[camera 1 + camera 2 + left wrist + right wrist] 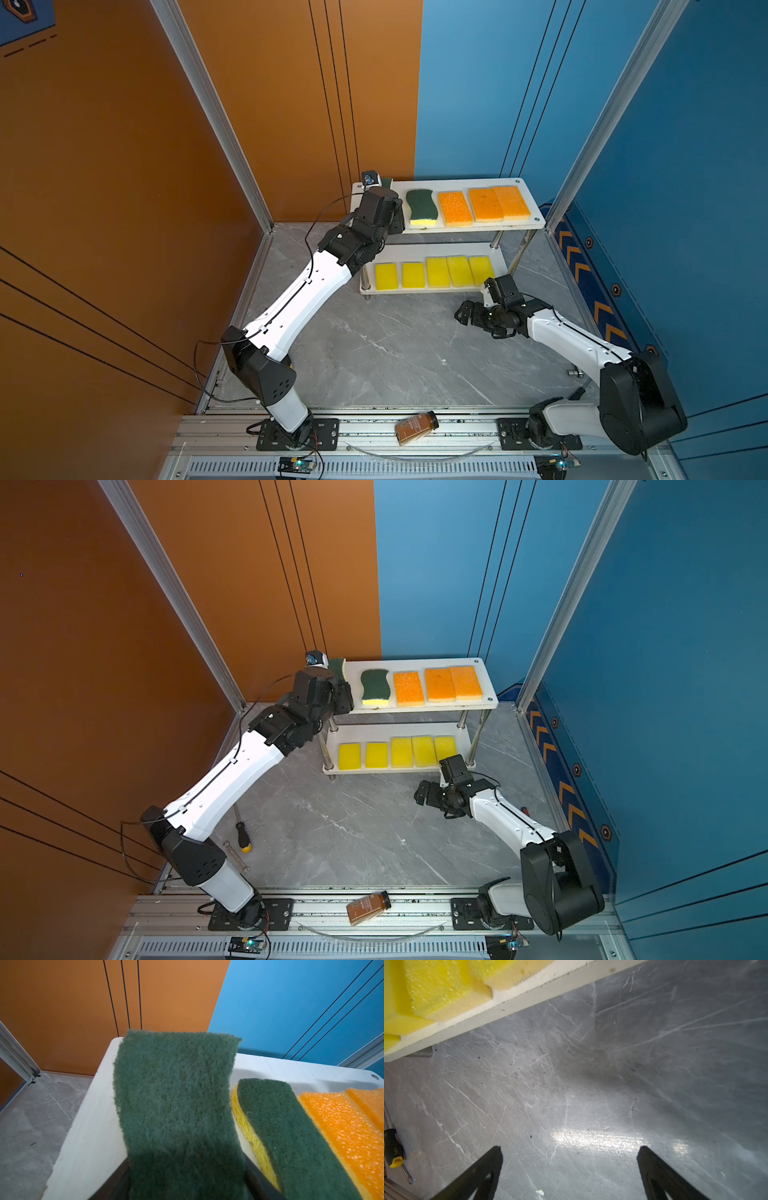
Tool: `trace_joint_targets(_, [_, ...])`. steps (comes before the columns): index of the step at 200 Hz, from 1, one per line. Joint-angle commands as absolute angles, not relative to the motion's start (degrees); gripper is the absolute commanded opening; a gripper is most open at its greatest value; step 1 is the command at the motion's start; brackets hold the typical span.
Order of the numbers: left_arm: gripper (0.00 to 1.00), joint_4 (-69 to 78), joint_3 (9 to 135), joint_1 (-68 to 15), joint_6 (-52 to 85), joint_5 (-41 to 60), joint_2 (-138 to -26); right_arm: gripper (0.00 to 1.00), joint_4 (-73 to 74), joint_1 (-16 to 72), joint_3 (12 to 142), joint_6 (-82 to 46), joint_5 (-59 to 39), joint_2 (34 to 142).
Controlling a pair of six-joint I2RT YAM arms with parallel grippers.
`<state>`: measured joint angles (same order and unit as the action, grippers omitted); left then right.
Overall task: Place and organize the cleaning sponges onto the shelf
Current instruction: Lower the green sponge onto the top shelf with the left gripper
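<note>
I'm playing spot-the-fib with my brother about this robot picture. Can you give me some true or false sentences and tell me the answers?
1. Five yellow sponges lie on the bottom board of the shelf. True.
2. The top board holds four orange sponges. False: it holds three, next to one green sponge.
3. The right gripper is open and holds nothing. True.
4. The brown bottle stands upright on the shelf. False: it lies on its side on the metal rail at the front.
5. A screwdriver lies on the table. True.
</note>
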<state>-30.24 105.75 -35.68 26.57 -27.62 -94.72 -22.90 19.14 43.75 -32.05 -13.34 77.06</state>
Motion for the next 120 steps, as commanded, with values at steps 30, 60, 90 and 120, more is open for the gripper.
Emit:
trace_joint_targets(30, [0.73,-32.46,104.52,-36.22,26.78,-30.10,-94.66,1.00,-22.59,19.43,43.16,-32.85,-13.54,77.61])
trace_joint_targets(60, [0.73,-32.52,104.24,-36.37,27.13,-30.53,-94.62,1.00,-22.58,19.42,43.27,-32.85,-13.70,77.61])
trace_joint_targets(90, [0.71,-32.49,103.99,-36.56,27.32,-30.81,-94.78,1.00,-22.59,19.42,43.33,-32.85,-13.79,77.52])
trace_joint_targets(120, [0.69,-32.48,104.19,-36.82,27.42,-31.37,-95.11,1.00,-22.68,19.40,43.44,-32.76,-13.77,77.43])
